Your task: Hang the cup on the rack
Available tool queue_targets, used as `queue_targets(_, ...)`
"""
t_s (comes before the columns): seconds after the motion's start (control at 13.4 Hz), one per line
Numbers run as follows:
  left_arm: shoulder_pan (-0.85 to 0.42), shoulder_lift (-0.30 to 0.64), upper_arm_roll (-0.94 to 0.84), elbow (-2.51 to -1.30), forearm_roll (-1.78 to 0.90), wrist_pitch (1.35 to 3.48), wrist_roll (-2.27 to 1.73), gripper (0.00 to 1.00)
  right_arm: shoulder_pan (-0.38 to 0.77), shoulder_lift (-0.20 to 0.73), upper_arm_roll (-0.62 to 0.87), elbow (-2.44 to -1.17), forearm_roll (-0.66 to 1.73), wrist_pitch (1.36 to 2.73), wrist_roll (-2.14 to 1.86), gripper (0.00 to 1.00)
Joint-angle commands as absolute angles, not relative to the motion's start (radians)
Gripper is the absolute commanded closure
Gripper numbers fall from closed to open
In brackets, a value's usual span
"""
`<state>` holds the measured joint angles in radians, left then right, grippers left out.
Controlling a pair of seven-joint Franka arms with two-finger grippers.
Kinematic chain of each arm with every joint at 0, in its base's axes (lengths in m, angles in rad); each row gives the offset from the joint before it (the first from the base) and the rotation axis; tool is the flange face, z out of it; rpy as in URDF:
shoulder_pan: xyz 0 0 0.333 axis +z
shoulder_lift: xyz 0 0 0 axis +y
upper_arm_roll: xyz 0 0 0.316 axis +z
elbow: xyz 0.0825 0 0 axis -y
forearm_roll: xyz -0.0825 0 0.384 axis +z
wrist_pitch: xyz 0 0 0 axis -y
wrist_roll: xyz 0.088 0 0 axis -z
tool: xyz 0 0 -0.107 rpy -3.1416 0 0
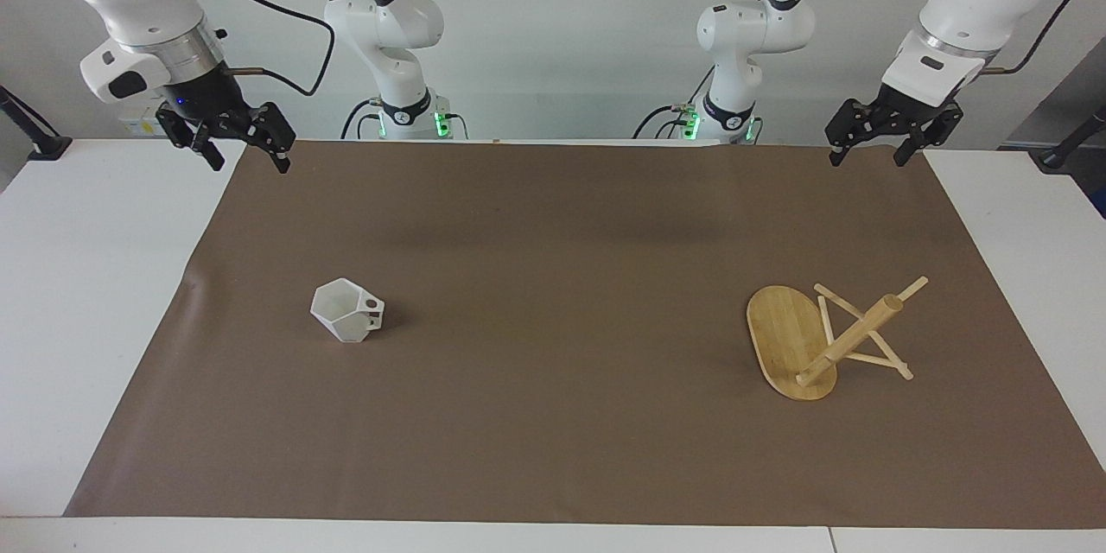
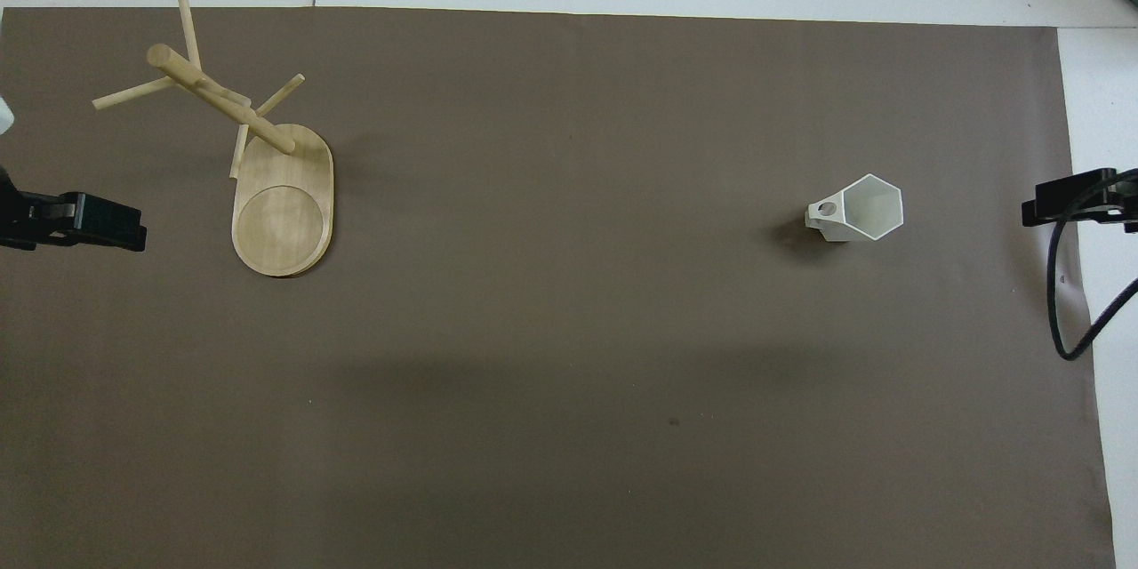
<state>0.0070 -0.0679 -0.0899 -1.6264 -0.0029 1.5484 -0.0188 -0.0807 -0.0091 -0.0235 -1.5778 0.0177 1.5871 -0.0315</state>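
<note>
You have the white faceted cup (image 1: 347,311) standing upright on the brown mat (image 1: 553,449), toward the right arm's end of the table and about midway between the mat's edge by the robots and its outer edge. Its hexagonal mouth faces up and its blocky handle, pierced by a round hole, points toward the middle of the mat.

The bamboo mug rack (image 1: 791,346) stands on its flat oval base toward the left arm's end of the mat, well apart from the cup. Its thick post carries thin crossing pegs, all of them bare.

Your right gripper (image 1: 244,157) hangs in the air over the mat's side edge at the right arm's end, fingers spread, holding nothing. Your left gripper (image 1: 868,155) hangs over the matching side edge at the left arm's end, its fingers likewise spread and holding nothing. Both arms wait there, clear of the cup and the rack.

In the overhead view only the tips of the left gripper (image 2: 84,222) and the right gripper (image 2: 1071,200) show at the sides.
</note>
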Motion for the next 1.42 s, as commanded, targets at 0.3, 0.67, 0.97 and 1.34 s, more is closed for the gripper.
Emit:
queue_targets(0.3,0.018,-0.092,-0.095,-1.651,0.011,1.542,-0.011,0.0,-0.084,-0.032,-0.026,-1.605,0.011,1.589,-0.057,0.0)
queue_targets(0.67,0.015,-0.091,-0.097,-1.648,0.011,1.56,-0.006,0.0,-0.084,-0.032,-0.026,-1.605,0.011,1.589,-0.058,0.0)
queue_targets(0.97,0.017,-0.092,-0.097,-1.649,0.008,1.569,-0.005,0.0,-0.083,-0.032,-0.026,-1.605,0.009,1.589,-0.058,0.0)
queue_targets(1.34,0.0,-0.091,-0.098,-1.648,0.008,1.575,-0.003,0.0,-0.083,-0.032,-0.026,-1.605,0.011,1.586,-0.055,0.0)
